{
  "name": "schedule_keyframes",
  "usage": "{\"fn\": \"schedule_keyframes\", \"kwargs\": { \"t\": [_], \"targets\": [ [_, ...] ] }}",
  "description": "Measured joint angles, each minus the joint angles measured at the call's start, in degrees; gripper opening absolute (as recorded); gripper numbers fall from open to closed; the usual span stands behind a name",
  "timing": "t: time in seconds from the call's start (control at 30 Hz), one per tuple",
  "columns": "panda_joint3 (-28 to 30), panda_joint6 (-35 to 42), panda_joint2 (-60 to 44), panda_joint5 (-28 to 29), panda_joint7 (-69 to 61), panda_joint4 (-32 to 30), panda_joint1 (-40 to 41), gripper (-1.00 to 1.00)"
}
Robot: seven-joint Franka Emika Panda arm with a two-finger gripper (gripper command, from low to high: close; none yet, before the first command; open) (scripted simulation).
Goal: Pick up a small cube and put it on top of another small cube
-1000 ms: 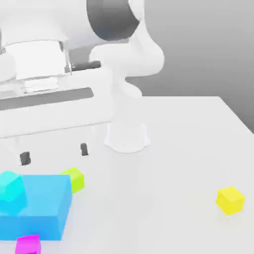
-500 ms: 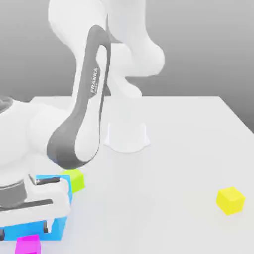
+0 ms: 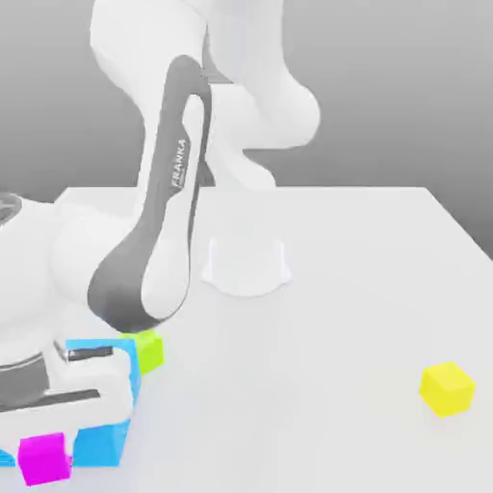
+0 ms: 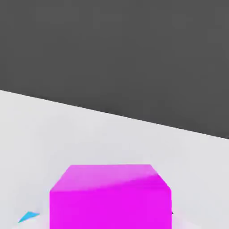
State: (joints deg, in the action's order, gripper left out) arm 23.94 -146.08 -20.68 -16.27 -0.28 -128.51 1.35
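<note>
the gripper [image 3: 43,438] is seen low at the exterior view's left, over the blue block [image 3: 101,438]. its fingers are not fully closed, and the magenta cube [image 3: 44,458] is clamped between them, just in front of the block. a green cube [image 3: 146,350] lies touching the block's far corner, and a yellow cube [image 3: 447,388] well apart.

The robot's white hand covers most of the blue block [image 3: 101,441], while the magenta cube [image 4: 109,197] runs off the hand view's edge; only part of the lime-green cube [image 3: 147,349] shows.
</note>
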Motion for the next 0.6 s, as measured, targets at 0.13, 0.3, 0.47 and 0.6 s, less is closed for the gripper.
{"fn": "schedule_keyframes", "kwargs": {
  "t": [0.13, 0.3, 0.47, 0.6],
  "targets": [
    [4.4, 4.1, 7.0, 3.6, 5.9, -2.7, -0.5, -1.00],
    [8.6, 8.3, 16.5, 11.4, 15.6, -6.4, 1.0, -1.00],
    [8.3, 6.9, 19.4, 14.6, 20.5, -9.7, 7.6, -1.00],
    [6.0, 1.7, 14.9, 10.9, 17.9, -11.0, 6.2, 1.00]
  ]
}}
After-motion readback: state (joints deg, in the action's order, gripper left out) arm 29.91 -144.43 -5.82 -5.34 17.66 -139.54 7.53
